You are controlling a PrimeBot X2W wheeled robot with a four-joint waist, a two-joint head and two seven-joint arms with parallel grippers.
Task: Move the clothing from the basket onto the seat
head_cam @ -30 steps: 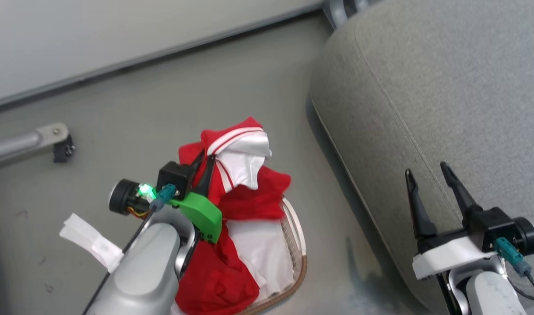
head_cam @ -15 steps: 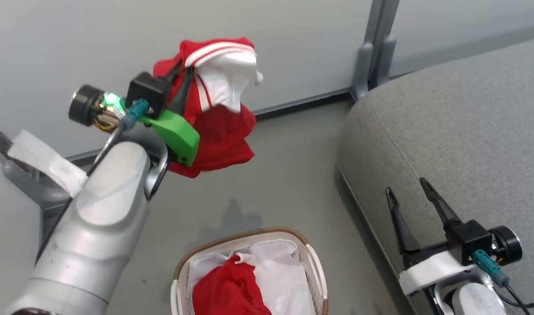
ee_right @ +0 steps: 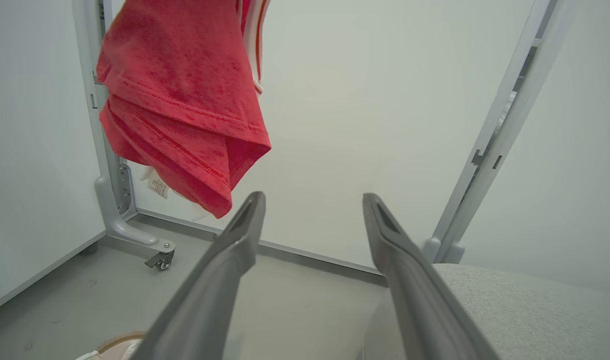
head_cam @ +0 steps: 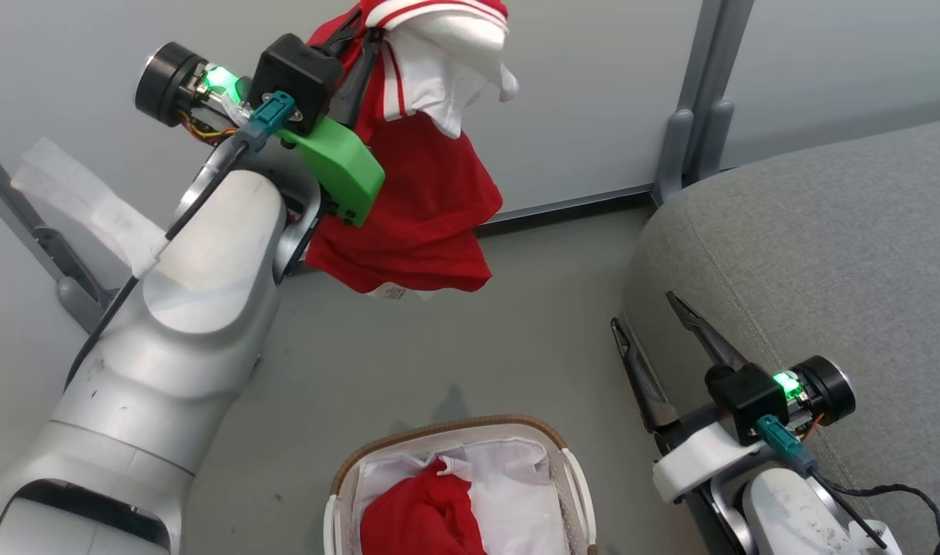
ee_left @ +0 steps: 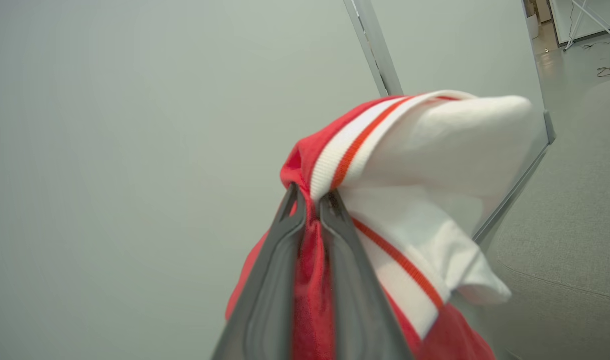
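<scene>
Since a sec ago the L claw (head_cam: pixel 362 31) has come up w/ the red-and-white top (head_cam: pixel 431 200). The top trailed into the basket (head_cam: pixel 447 425) then and now hangs fully clear of it. The head cam has tilted too, and the R claw has moved up and across. Head view: L claw pinched nearly shut on a bunch of the top by its striped white part, high at upper left before the pale wall panel (head_cam: pixel 593 92); the cloth dangles free above the floor (head_cam: pixel 454 347). Basket sits bottom centre on the floor, white liner (head_cam: pixel 516 486) showing, another red garment (head_cam: pixel 416 512) inside. Seat (head_cam: pixel 824 254) takes the right side. R claw (head_cam: pixel 643 310) at lower right, fingers spread wide w/ nothing btwn them, by the seat's rounded edge; can't tell if it touches. L wrist view: L claw (ee_left: pixel 311 200) squeezed on a red fold of the top (ee_left: pixel 435 150), white part flopping right, seat (ee_left: pixel 575 250) at lower right. R wrist view: R claw (ee_right: pixel 313 197) wide open and empty, top (ee_right: pixel 180 100) hanging upper left, seat (ee_right: pixel 510 300) corner at lower right.
</scene>
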